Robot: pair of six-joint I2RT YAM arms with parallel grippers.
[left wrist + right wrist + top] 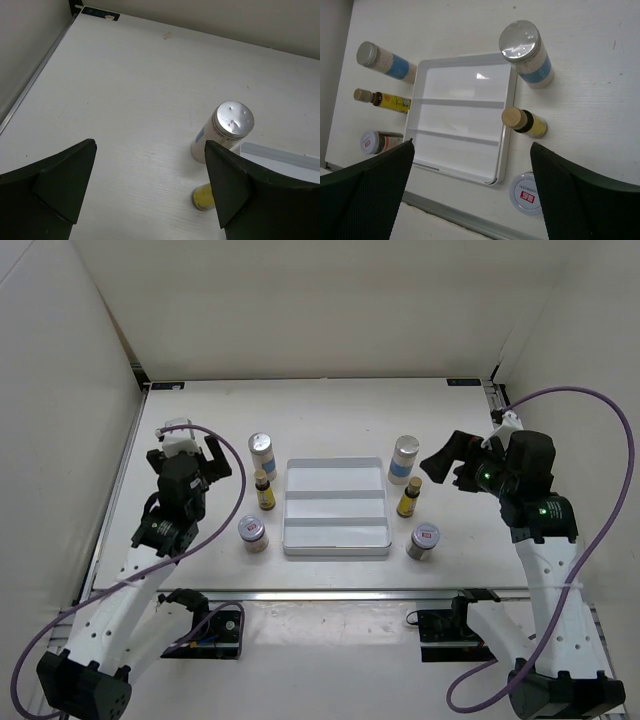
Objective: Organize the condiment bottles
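1. Condiment bottles, six in all, stand upright on the white counter [330, 410]. In the top view they form two columns of three, one at each side of the shallow white rectangular tray [335, 552] with two dividers at mid-frame. All are outside it.
2. Left column, top to bottom: left tall white bottle [262, 453] with silver cap and blue label, left small yellow bottle [264, 490] with tan cap and dark neck, left short silver-lidded jar [253, 533].
3. Right column, same order: right tall white bottle [404, 459], right small yellow bottle [408, 498], right short silver-lidded jar [423, 540].
4. Each jar lid carries a red square sticker with white marks too small to read. The print on the blue and yellow labels is also illegible.
5. Left gripper [150, 149], at the left of the top view, has its fingers spread wide over bare counter and holds nothing.
6. Right gripper [472, 146], at the right of the top view, is likewise spread wide and holds nothing. Its wrist view shows the tray between the fingers.
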